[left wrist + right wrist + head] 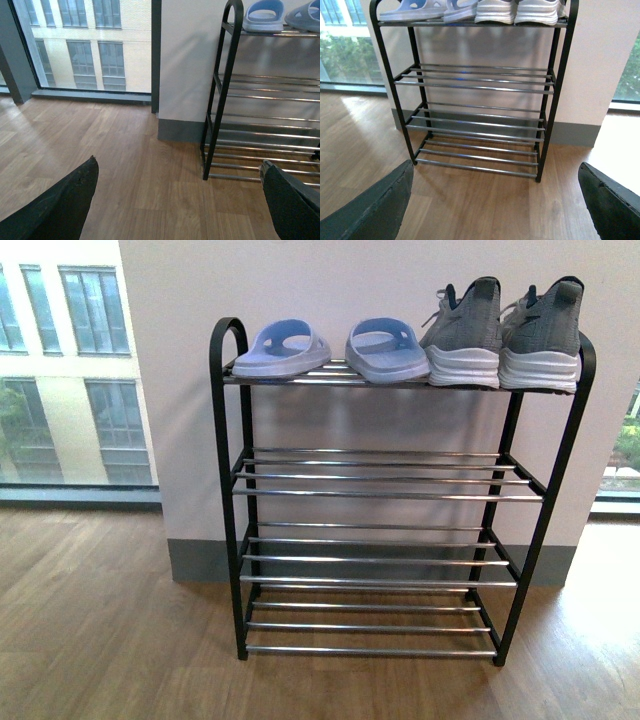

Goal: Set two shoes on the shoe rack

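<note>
Two grey knit sneakers, one [463, 332] beside the other [543, 332], stand side by side at the right end of the top tier of the shoe rack [225, 500]. Their white soles also show in the right wrist view [495, 10]. The rack shows in the right wrist view [547, 120] and its left end in the left wrist view [220, 100]. My left gripper [180, 172] is open and empty above the wooden floor, left of the rack. My right gripper [495, 180] is open and empty, low in front of the rack. Neither arm shows in the front view.
Two light blue slides, one [282, 348] and another [387, 348], sit on the left part of the top tier. The three lower tiers hold nothing. A white wall [330, 280] stands behind the rack, with windows [70, 370] to the left. The floor [100, 620] is wood.
</note>
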